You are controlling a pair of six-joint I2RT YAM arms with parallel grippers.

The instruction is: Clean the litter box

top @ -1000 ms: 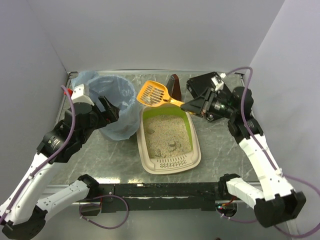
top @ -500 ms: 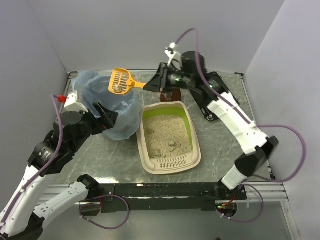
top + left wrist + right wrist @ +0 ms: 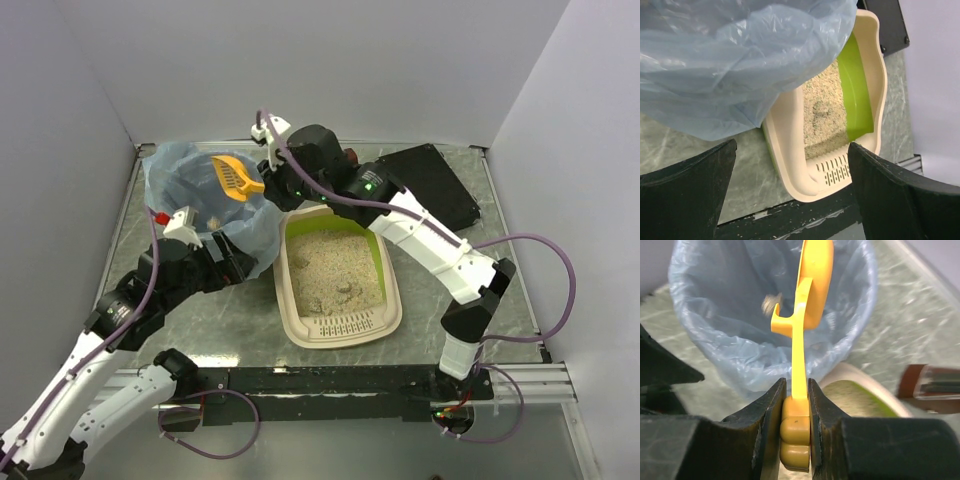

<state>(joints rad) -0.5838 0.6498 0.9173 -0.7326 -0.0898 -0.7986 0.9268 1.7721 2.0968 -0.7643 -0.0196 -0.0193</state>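
A grey-green marbled table [image 3: 450, 290] sits inside plain pale walls. From above, the litter box [image 3: 392, 318] lies near the middle of it, long axis running away from the arm bases, slotted ledge at the near end and green inner wall along the right side. Its sandy litter holds a couple of darker clumps [image 3: 345, 290]. Just to its left stands a round bin lined with a blue bag [image 3: 175, 175], whose bulging side comes right up to the tray's rim. A flat black case [image 3: 430, 180] lies at the far right. The right gripper [image 3: 270, 187] reaches across over the tray's far end and holds an orange scoop [image 3: 235, 178] above the bag's mouth. The left gripper [image 3: 238, 262] hangs low at the near side of the bin.

The left wrist view shows its dark fingers [image 3: 690, 190] spread wide with nothing between them (only bag, table and tray beyond).

The right wrist view shows the scoop turned on edge, its handle pinched tight between the two pads [image 3: 767, 420]. A small greyish lump [image 3: 771, 302] shows beside the blade, over the bag's opening.
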